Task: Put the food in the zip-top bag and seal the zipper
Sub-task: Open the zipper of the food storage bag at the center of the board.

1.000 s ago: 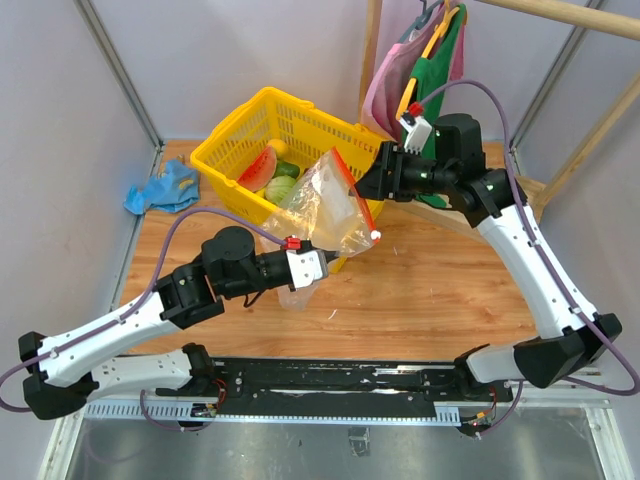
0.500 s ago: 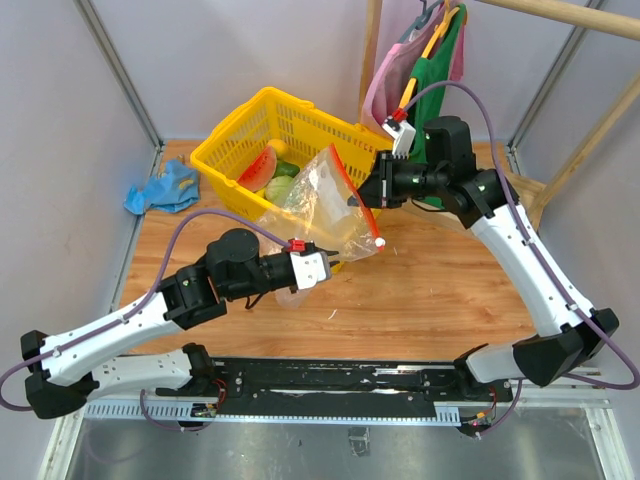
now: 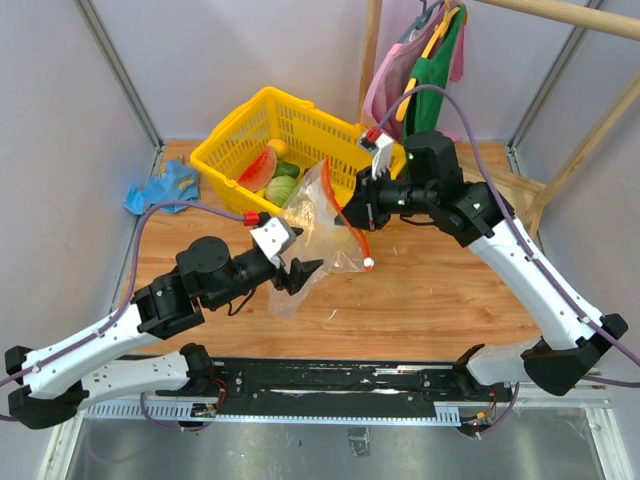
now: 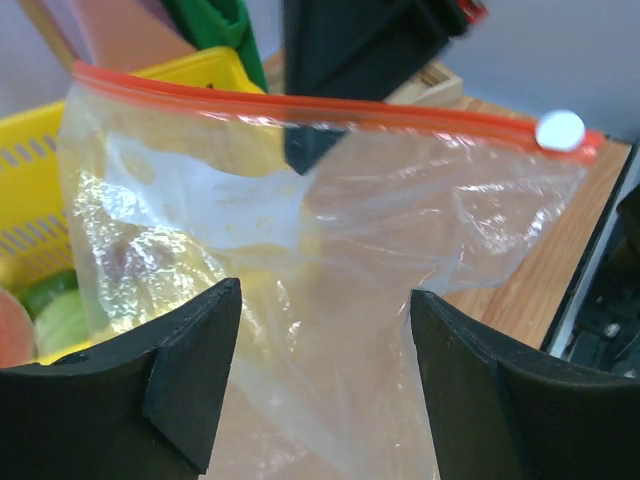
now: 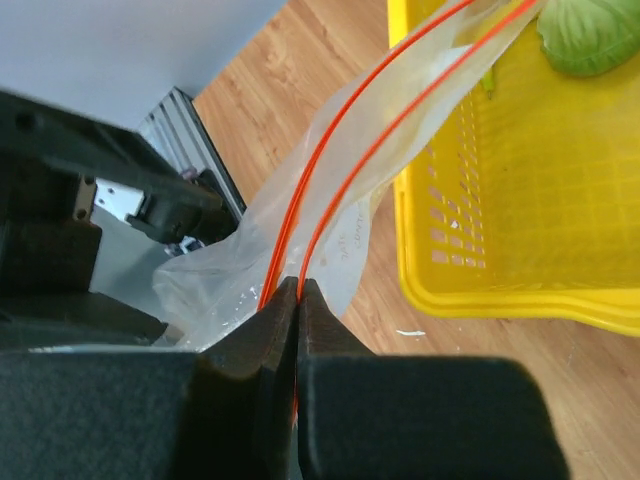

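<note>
I have the right gripper (image 5: 297,287) clamped on the zipper (image 4: 200,92) of the bag (image 4: 250,220). The left gripper (image 4: 322,305) is spread apart, with the bag hanging just ahead.

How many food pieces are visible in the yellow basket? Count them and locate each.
5: watermelon wedge at the left, yellow fruit behind it, another yellow piece between the wedge and the cabbage, small green piece and green cabbage by the zip-top bag. Others may be hidden behind it.
</note>
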You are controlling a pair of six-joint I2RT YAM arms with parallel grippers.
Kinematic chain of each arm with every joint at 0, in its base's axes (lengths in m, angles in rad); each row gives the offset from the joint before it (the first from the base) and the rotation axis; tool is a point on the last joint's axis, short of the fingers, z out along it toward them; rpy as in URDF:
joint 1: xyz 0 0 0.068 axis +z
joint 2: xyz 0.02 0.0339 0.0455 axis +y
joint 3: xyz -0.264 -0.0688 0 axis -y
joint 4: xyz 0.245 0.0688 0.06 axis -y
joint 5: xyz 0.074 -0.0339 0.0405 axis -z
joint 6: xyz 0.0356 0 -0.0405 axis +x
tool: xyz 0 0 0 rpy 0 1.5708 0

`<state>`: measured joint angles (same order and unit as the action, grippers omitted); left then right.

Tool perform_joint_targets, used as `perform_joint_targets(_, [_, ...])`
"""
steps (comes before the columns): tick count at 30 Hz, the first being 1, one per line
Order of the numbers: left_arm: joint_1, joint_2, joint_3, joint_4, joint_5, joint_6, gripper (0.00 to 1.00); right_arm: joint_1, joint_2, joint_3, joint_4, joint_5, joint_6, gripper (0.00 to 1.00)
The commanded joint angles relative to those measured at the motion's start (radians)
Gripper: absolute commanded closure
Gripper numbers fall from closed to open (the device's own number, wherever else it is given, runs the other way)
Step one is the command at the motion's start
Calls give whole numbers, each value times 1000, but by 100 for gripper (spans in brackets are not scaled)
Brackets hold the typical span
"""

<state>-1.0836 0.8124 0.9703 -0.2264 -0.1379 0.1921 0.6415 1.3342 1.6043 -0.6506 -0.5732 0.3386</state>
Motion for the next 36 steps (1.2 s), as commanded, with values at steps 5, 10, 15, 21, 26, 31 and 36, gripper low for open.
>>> perform_joint_targets(5, [-7, -53, 28, -171, -288, -691, 27, 223, 26, -9, -66, 180, -190, 99])
perform_joint_targets(10, [-8, -101, 27, -289, -355, -952, 26, 325, 76, -14, -82, 250, -227, 99])
perform_joint_targets(15, [-8, -203, 11, -347, -394, -1059, 26, 383, 90, -23, -72, 279, -235, 99])
perform_joint_targets(21, [-7, -240, -27, -459, -442, -1191, 25, 388, 63, -90, -6, 374, -192, 99])
perform_joint_targets(26, [-8, -197, -34, -462, -459, -1216, 25, 388, 33, -145, 58, 425, -169, 99])
perform_joint_targets(31, [-7, -143, -40, -373, -477, -1182, 25, 389, 28, -183, 97, 446, -162, 99])
perform_joint_targets(36, [-7, -67, -47, -325, -493, -1210, 27, 391, 9, -226, 136, 478, -150, 99])
